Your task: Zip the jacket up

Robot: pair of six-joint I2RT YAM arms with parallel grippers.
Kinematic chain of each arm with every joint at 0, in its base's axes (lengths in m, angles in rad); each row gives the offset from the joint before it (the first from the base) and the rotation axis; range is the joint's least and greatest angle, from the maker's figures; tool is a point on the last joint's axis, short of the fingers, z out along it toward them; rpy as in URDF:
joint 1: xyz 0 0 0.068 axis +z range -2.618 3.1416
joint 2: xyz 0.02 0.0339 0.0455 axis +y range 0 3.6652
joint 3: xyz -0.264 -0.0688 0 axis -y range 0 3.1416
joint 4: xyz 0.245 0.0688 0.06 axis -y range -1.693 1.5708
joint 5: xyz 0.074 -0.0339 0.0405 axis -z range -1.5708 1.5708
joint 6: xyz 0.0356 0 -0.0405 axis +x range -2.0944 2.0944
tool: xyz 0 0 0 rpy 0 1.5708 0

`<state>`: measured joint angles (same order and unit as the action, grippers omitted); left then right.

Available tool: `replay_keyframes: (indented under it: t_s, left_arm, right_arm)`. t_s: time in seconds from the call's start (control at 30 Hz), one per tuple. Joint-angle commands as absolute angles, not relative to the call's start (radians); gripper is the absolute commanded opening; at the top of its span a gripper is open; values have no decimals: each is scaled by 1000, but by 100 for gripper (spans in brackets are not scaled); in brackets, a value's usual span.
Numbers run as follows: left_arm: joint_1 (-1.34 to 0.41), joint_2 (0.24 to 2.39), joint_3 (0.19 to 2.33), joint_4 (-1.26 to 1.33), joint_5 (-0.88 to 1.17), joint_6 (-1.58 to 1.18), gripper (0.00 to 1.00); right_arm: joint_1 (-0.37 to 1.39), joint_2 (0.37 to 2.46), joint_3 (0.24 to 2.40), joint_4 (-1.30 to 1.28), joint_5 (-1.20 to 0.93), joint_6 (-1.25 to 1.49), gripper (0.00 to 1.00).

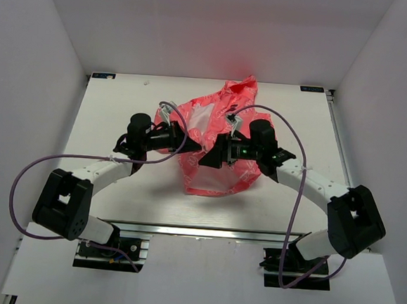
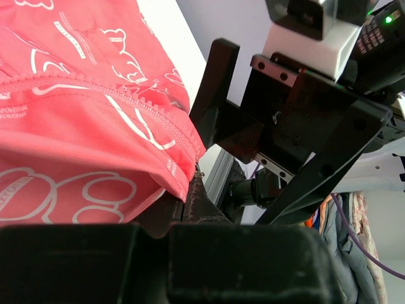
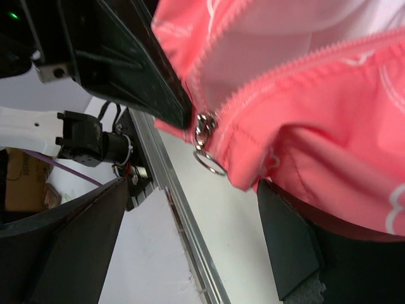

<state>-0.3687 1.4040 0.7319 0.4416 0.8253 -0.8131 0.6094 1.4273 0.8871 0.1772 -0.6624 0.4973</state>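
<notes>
The jacket lies crumpled at the middle of the table. Its long axis runs from the near edge toward the far wall, and the bunched far end leans a little to the right. White lining shows where the front gapes. Over its near half the two arms meet. The left gripper is pressed together, pinching the fabric edge just beside the zipper slider. A metal ring hangs from the slider. The right gripper is spread wide, one finger on each side of the slider and ring. It holds nothing, and one finger lies close under the pink cloth.
</notes>
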Motion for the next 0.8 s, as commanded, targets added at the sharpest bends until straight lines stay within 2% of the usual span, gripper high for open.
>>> replay_keyframes:
  t_s: [0.0,0.17,0.33,0.53,0.77]
  left_arm:
    - [-373,1387,724,468,818,-815,0]
    - [-373,1391,721,471,810,-816,0]
    - [-373,1401,727,466,805,-815,0]
    - [-373,1413,735,474,810,-808,0]
    - [-374,1399,730,476,825,-801,0]
  right_arm:
    - [612,1448,936,307,-701,541,87]
    - [612,1451,936,330,-698,558,81]
    - [612,1454,945,347,-738,577,54]
    - [612,1445,940,324,-724,564,43]
    - [612,1462,954,308,-677,564,46]
